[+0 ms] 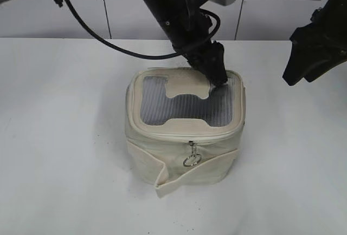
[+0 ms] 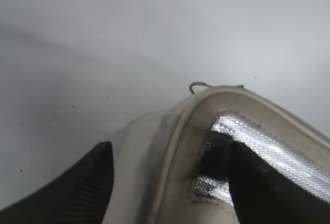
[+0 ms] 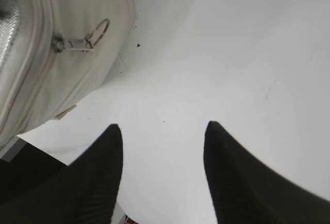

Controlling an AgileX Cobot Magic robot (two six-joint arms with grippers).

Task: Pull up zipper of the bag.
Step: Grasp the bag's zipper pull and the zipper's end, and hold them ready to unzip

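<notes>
Sitting mid-table, the bag (image 1: 184, 132) is a small boxy cream thing with a grey mesh top panel (image 1: 187, 108) and a loose cream band (image 1: 179, 173) around its lower body, one band end sticking out at the near left corner. Contents not visible; the top looks closed along the near rim. The zipper (image 1: 191, 147) sits on the near face, about centre, just under the top rim, with its ring pull (image 1: 191, 160) hanging down against the fabric.

Left gripper (image 1: 218, 79) reaches in from the far left, angled down, tip pressed on the far right corner of the mesh panel. Left wrist view shows one finger (image 2: 258, 182) on the mesh inside the rim and the other (image 2: 67, 193) outside the bag, so the jaws straddle the rim at a fairly wide spread, not clamping anything I can see.

Right gripper (image 3: 162, 172) is up off the table (image 1: 65, 137) at far right, well apart from the bag. Its wrist view shows both fingers spread wide with bare table between them, holding nothing; the zipper and ring sit at the upper left of that view.

Bare table surface lies all around the bag on the left, right and near sides.
</notes>
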